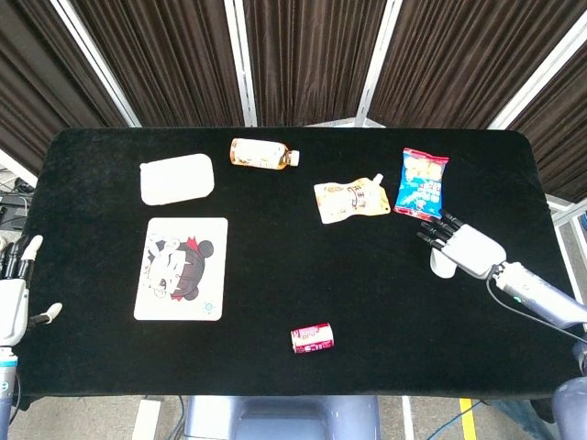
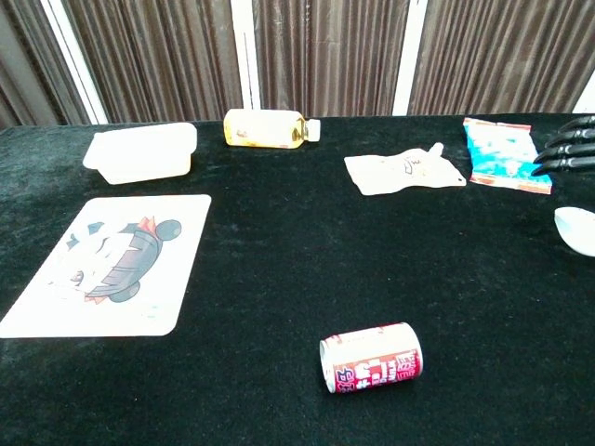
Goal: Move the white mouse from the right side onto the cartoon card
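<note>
The white mouse lies on the black table's right side, its upper part covered by my right hand. That hand hovers over it with fingers stretched out and apart, holding nothing. In the chest view the mouse shows at the right edge, with dark fingertips above it. The cartoon card lies flat at the left with nothing on it, also seen in the chest view. My left hand stays off the table's left edge, fingers apart and empty.
A red can lies on its side at the front centre. At the back are a white container, a yellow bottle, a beige pouch and a blue snack bag.
</note>
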Available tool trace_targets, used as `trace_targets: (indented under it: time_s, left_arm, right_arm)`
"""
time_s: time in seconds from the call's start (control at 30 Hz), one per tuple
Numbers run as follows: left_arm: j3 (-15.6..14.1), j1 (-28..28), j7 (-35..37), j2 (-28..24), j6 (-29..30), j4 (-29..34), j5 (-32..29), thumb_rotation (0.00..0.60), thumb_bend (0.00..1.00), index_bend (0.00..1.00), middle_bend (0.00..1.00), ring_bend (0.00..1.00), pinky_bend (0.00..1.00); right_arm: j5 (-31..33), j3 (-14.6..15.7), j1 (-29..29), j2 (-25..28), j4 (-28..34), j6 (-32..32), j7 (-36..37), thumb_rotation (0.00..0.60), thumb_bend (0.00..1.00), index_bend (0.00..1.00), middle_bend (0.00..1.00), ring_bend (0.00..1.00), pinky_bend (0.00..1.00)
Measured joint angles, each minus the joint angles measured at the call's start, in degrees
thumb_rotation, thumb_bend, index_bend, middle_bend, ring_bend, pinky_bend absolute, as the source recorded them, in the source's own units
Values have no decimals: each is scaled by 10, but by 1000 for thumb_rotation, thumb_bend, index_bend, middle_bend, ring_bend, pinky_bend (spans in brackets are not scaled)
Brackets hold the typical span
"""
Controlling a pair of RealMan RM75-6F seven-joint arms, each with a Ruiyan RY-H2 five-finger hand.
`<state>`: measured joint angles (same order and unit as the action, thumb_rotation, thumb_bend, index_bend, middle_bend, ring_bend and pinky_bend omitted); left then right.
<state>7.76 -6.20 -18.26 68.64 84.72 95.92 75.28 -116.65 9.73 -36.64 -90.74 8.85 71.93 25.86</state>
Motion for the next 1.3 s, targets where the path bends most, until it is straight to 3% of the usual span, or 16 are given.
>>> trace_targets:
  time_s: [0.17,0.83,1.3]
  left_arm:
    - [5,-3,-3,4,0,-4,-11,600,0,0,0,0,0]
    - [6,-5,-10,8,4,-7,-20,600,0,0,0,0,0]
    - [4,-7,-20,16,7,-10,-23,600,0,0,0,0,0]
  right_arm:
    - [3,23,0,-21,-24,-11,11,600,0,34,67,0,0]
    - [26,57,7,-32,-42,-77,-6,600,0,34,67,0,0]
    - [48,59,-7,-59,-39,-86,-7,600,0,37,120,0,29]
